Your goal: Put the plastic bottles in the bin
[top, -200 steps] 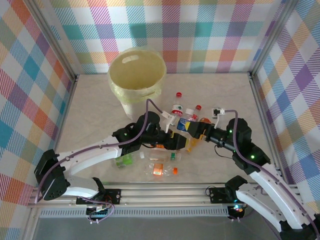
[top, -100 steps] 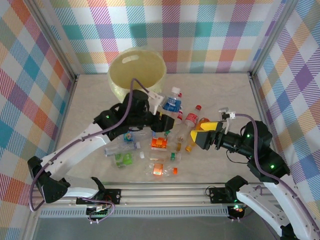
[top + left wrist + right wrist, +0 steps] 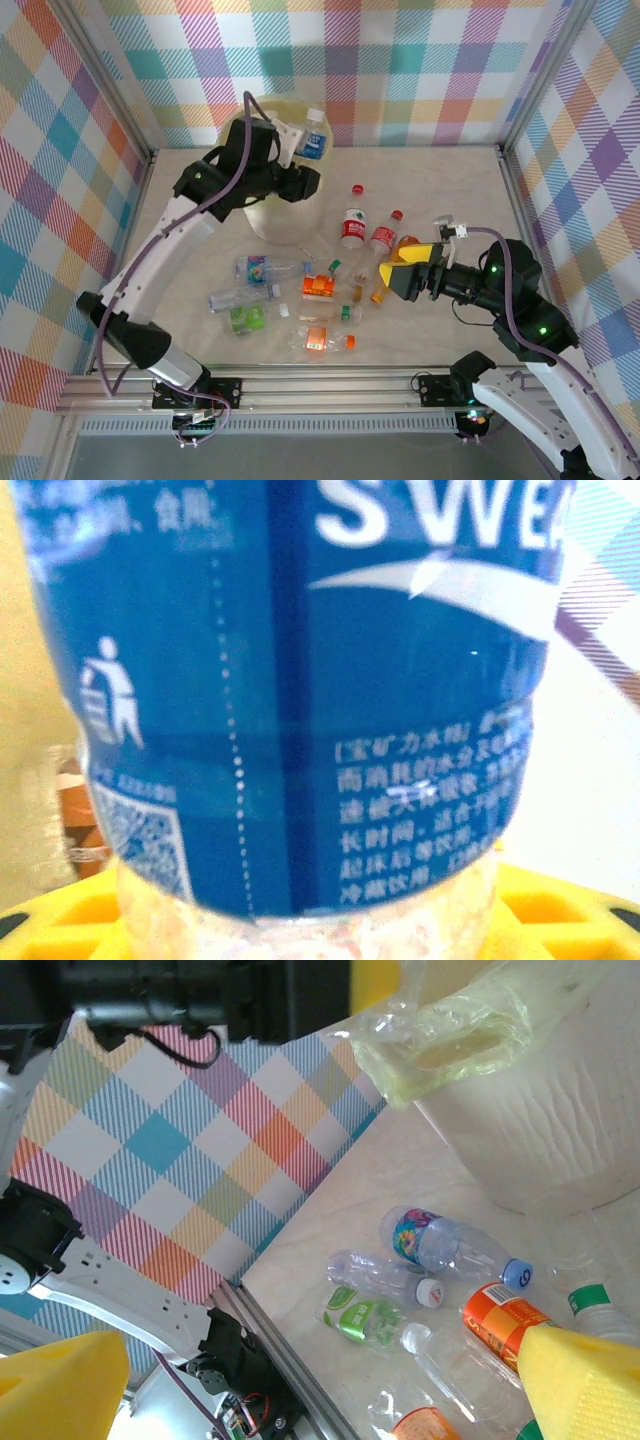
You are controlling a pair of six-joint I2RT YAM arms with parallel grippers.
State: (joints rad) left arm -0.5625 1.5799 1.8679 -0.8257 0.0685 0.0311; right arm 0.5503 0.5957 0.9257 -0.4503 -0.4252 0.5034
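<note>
Left claw (image 3: pixel 304 152): clenched on a blue-labelled bottle (image 3: pixel 313 137); in the wrist view its yellow pads (image 3: pixel 52 926) sit on either side of the clear body just below the label.
Blue-labelled bottle: lifted clear of the counter (image 3: pixel 450 190) and held over the right side of the bin's rim; the label carries white lettering.
Bin (image 3: pixel 284 226): pale yellow and round, upright at the far left-centre of the counter, mouth open upward, with the left arm arched over it.
Right claw (image 3: pixel 406 271): released, its yellow pads spread wide with nothing between them; it hovers high at the right edge of the bottle cluster.
Red-labelled bottles (image 3: pixel 353 226): two, side by side, between the bin and the right claw.
Orange-labelled bottle (image 3: pixel 320 287): lying in the middle of the cluster, in front of the bin.
Multicoloured-label bottle (image 3: pixel 266 267): on its side to the left of the orange one, blue cap pointing right.
Green-labelled bottle (image 3: pixel 246 320): crushed, nearest the front rail on the left.
Chequered walls (image 3: pixel 60 200): they enclose the counter on three sides.
</note>
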